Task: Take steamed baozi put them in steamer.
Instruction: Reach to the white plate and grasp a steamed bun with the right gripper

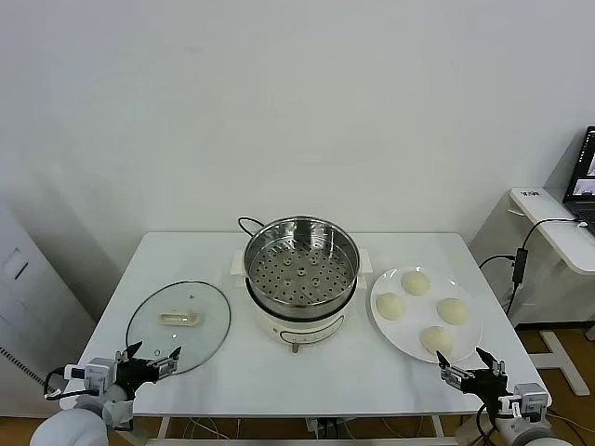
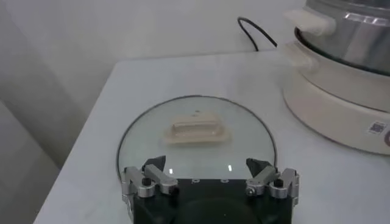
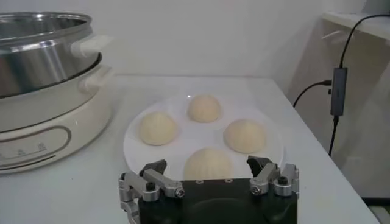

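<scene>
Several cream-white steamed baozi (image 1: 416,282) lie on a white plate (image 1: 420,316) right of the steamer (image 1: 300,269), a shiny perforated steel basket on a white pot base. The basket holds nothing. My right gripper (image 1: 463,359) hovers open at the table's front right edge, just in front of the plate. In the right wrist view the nearest baozi (image 3: 208,159) sits just beyond the open right gripper (image 3: 207,164), with others (image 3: 158,128) (image 3: 245,135) behind it. My left gripper (image 1: 151,355) is open at the front left edge, by the glass lid.
A round glass lid (image 1: 178,321) with a cream handle (image 2: 196,129) lies flat left of the steamer, just ahead of the left gripper (image 2: 205,164). A black cord (image 2: 256,33) runs behind the pot base (image 2: 329,103). A side desk with a laptop (image 1: 588,177) stands at far right.
</scene>
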### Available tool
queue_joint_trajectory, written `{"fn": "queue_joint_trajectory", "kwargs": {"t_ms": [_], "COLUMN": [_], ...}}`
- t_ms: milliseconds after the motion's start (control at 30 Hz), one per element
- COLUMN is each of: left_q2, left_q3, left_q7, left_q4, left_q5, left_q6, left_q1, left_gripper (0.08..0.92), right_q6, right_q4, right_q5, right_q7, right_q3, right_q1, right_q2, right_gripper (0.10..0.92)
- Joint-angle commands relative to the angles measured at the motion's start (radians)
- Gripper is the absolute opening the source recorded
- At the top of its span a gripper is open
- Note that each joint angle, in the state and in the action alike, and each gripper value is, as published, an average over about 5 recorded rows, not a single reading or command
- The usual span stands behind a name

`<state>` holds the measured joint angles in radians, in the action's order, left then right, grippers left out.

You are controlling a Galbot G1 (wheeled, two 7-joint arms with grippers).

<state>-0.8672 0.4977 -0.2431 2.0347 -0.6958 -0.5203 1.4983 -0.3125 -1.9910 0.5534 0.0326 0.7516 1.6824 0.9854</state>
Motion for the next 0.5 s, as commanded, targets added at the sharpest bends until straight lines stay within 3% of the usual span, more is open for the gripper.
{"fn": "queue_joint_trajectory", "kwargs": {"t_ms": [33,500], "left_q2": [0.001,0.005], "left_q3": [0.001,-0.004], "left_q7": [0.0,0.016], "left_q4": [0.0,-0.004], "left_q5": [-0.002,0.06], "left_q6": [-0.002,-0.032], "left_q1": [0.001,-0.017], "left_gripper": [0.823,0.823], "right_q6": [-0.001,0.255], "right_q4": [-0.004,0.257], "right_q5": [-0.014,-0.884], "right_q7": [-0.012,-0.152], "right_q3": [0.0,-0.012], "right_q1": [0.002,-0.28], "right_q2": [0.004,-0.207], "right_gripper": [0.823,0.823]}}
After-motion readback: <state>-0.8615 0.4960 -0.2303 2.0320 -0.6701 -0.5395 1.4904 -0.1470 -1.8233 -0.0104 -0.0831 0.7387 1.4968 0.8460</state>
